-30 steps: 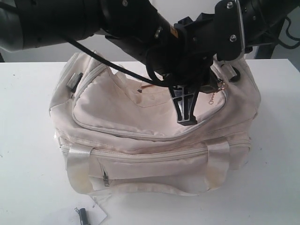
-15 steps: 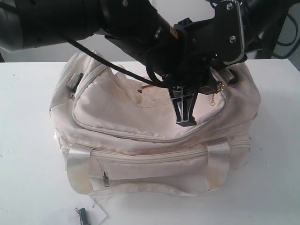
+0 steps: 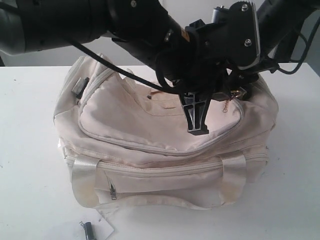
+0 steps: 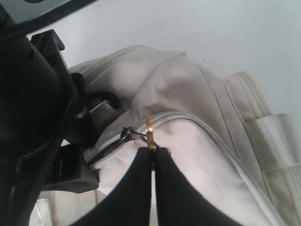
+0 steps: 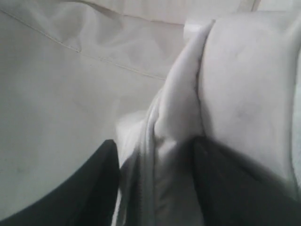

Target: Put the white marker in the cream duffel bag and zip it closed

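We note the right pincer [image 5: 155, 141] has widened astride the cream fabric duffel bag [image 3: 150, 125]; left pincer [image 4: 153, 150] clamps the gold zip pull [image 4: 149, 131]; zip [image 4: 209, 135] still open.

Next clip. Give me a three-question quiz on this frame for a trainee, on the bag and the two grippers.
1. True or false: the left gripper is open.
2. What does it pinch? A strap; B zip pull; C paper tag.
3. Fill in: between the jaws of the right gripper lies a fold of the ___.
Key: 1 false; 2 B; 3 bag.
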